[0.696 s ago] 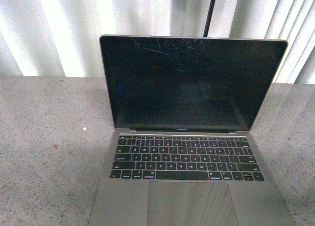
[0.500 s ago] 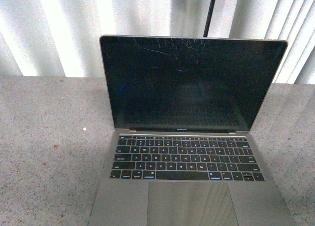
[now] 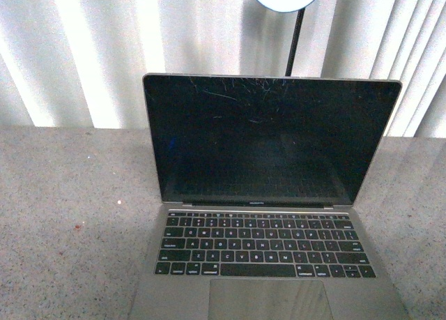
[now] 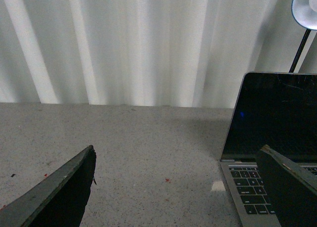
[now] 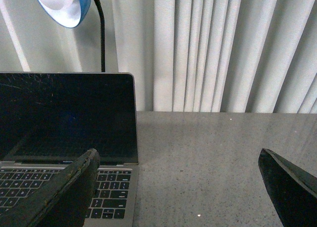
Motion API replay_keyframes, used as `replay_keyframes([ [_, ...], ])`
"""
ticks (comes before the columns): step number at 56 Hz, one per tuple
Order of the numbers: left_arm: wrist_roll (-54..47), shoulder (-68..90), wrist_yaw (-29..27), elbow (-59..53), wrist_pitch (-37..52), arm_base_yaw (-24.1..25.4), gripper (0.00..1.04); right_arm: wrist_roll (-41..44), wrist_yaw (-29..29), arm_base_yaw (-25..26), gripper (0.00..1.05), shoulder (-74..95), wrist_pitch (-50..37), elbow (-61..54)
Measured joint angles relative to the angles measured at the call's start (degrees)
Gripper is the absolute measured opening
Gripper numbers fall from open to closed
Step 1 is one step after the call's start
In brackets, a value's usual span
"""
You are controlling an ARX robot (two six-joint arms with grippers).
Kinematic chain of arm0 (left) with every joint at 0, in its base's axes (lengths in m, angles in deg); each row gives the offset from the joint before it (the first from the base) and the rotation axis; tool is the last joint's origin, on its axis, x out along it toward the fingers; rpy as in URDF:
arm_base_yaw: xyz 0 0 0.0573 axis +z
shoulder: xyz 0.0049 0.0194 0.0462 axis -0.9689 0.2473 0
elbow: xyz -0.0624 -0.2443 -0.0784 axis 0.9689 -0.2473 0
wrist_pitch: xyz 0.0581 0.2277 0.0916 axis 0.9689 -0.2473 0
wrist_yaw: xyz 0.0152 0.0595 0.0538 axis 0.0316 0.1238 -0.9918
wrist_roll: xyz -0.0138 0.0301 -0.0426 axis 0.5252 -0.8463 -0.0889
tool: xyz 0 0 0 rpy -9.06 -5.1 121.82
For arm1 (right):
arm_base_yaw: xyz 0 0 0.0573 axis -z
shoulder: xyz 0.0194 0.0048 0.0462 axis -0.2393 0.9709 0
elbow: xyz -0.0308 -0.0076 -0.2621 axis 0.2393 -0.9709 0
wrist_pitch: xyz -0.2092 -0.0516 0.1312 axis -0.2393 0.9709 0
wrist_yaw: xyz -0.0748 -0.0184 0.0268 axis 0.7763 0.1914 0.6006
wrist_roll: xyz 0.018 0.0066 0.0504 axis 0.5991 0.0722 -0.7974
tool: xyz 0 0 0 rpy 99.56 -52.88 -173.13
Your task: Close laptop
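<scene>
Fingers spread wide, left gripper [image 4: 178, 197] and right gripper [image 5: 178, 197] flank the open laptop [image 3: 268, 187], apparently readying to fold its lid.

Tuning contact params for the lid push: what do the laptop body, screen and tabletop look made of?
The laptop body looks like matte grey metal: even dull sheen. The screen: glossy black, likely glass, scratches catching light. The tabletop: speckled grey, stone or laminate, unclear which.

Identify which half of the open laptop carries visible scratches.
The upright screen of the laptop: pale scratches cross its black glass near the top edge. The keyboard half shows none.
</scene>
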Motion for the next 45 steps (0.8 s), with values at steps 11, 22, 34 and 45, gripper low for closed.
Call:
replay_keyframes([
  [11, 0.0, 0.0, 0.0, 0.0, 0.0, 0.0, 0.98, 0.0, 0.0, 0.0, 0.97, 0.0, 0.0, 0.0],
  [22, 0.0, 0.0, 0.0, 0.0, 0.0, 0.0, 0.98, 0.0, 0.0, 0.0, 0.97, 0.0, 0.0, 0.0],
  [34, 15.1, 12.6, -11.7, 3.0, 6.0, -2.0, 0.98, -9.5, -13.0, 5.3, 0.97, 15.3, 13.2, 8.5],
  [45, 13.2, 37.9, 1.8, 14.0, 31.6, -2.9, 0.98, -0.5, -15.5, 4.6, 0.97, 40.6, -4.2, 18.8],
])
